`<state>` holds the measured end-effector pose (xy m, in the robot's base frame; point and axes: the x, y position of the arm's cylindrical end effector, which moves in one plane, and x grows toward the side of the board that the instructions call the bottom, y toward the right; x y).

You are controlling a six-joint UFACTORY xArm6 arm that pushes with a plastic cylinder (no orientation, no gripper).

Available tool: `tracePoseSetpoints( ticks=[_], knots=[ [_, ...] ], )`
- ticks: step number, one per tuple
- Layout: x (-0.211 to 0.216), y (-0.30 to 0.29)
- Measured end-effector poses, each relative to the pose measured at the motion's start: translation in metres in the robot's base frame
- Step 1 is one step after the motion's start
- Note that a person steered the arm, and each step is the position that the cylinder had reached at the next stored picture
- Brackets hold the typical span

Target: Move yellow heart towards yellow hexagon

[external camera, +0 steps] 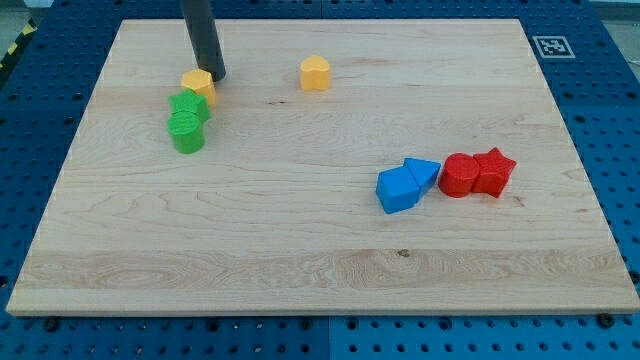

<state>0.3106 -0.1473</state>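
The yellow heart lies alone in the upper middle of the wooden board. The yellow hexagon lies at the upper left, touching the top of a green star. My tip stands at the hexagon's upper right edge, touching or nearly touching it. The rod rises out of the view's top. The heart is about a hundred pixels to the right of my tip.
A green cylinder sits just below the green star. At the right of centre lie a blue cube and a blue triangle, touching. Further right, a red cylinder touches a red star.
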Motion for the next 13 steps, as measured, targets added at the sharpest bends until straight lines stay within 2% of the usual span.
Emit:
tracePoseSetpoints(
  ticks=[1, 3, 4, 5, 6, 8, 11, 13],
  knots=[
    [0.000, 0.000],
    [0.003, 0.089],
    [0.046, 0.113],
    [0.053, 0.115],
    [0.067, 0.170],
    [0.067, 0.175],
    [0.042, 0.177],
    [0.020, 0.133]
  ],
)
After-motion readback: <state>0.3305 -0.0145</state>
